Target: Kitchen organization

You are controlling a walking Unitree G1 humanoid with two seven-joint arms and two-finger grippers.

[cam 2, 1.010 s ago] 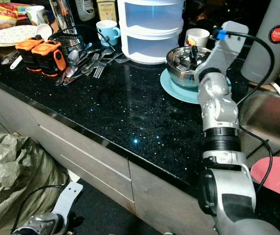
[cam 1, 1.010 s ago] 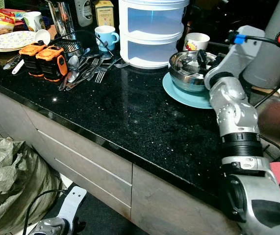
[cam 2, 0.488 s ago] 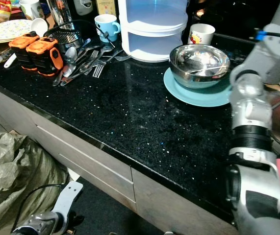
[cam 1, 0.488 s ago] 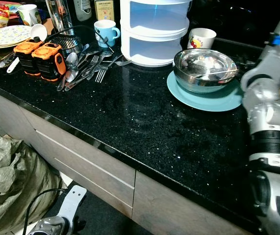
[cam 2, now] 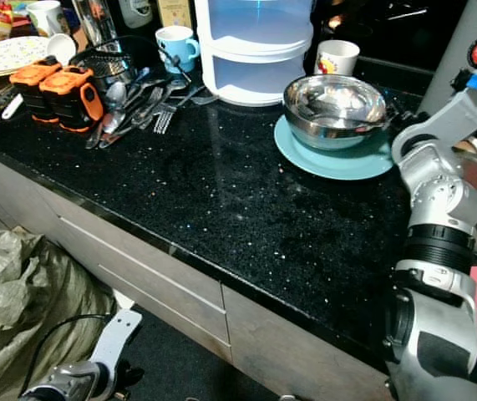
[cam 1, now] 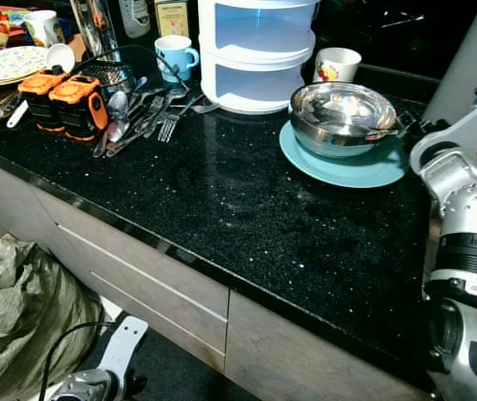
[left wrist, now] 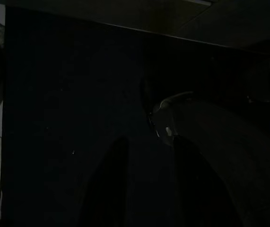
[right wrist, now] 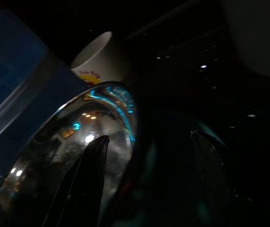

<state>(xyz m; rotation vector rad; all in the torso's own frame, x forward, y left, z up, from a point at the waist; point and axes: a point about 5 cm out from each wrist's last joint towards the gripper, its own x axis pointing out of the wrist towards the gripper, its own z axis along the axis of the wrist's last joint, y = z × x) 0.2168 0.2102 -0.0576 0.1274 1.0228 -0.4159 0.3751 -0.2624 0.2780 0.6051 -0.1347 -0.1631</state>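
1. On the black surface point(cam 1: 221, 200), a steel bowl point(cam 1: 343, 117) sat on a blue plate point(cam 1: 338, 167), just in front of a white cup point(cam 1: 337, 63) and beside a white stacked container point(cam 1: 259, 50).
2. At the bowl's right edge, the right gripper point(right wrist: 149, 156) had its jaws spread apart, one finger point(right wrist: 85, 179) inside the rim and the other outside, not yet clenched on anything.
3. By my judgement the bowl was stiff, light and slippery; its thin rim was the place to pinch, and the plate beneath might slide or come along.
4. Compared with a second ago, the right arm had pulled back from over the bowl to its right edge, and the head camera had shifted slightly; bowl and plate lay as before.
5. Further left lay loose cutlery point(cam 1: 142, 117), two orange-and-black tools point(cam 1: 67, 98) and a blue mug point(cam 1: 174, 55).
6. Hanging idle in darkness, the left gripper's jaws were open and empty.
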